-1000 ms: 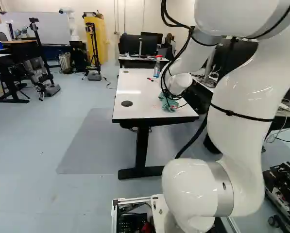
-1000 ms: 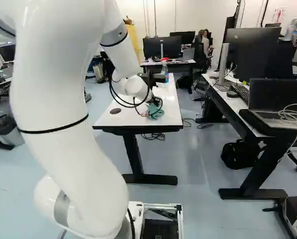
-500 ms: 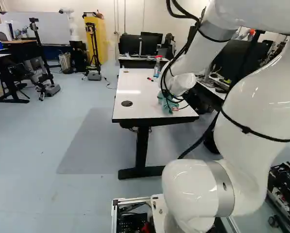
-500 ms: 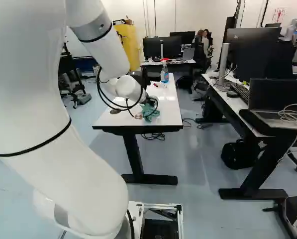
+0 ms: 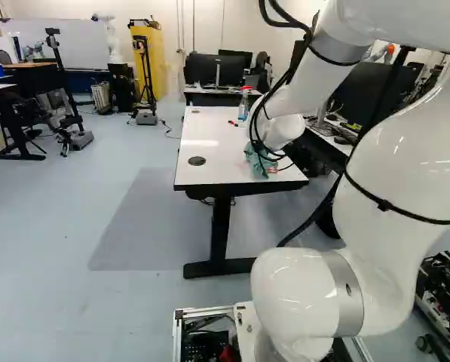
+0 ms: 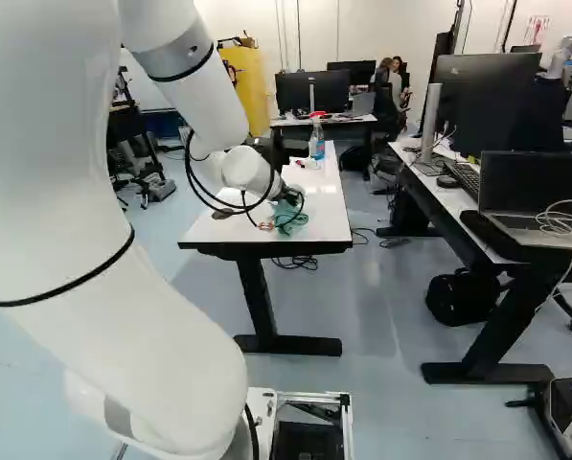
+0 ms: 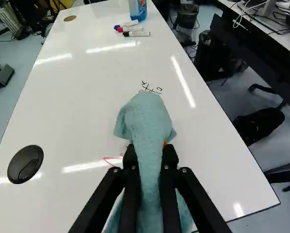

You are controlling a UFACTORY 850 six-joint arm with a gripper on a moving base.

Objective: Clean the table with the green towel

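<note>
Bright, even light is filling the room. In the wrist view, long white streaks of glare are shining on the table [image 7: 86,116], and small highlights are glinting on the arm [image 5: 398,162].

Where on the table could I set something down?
Bare: tabletop between the black cable cap and the red scribble, and between the black writing and the markers. Crowded: around the green towel in the jaws, and by the markers and spray bottle.

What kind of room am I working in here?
Probably a shared robotics lab or office: another robot by the far wall, desks with monitors, and a laptop trailing cables.
</note>
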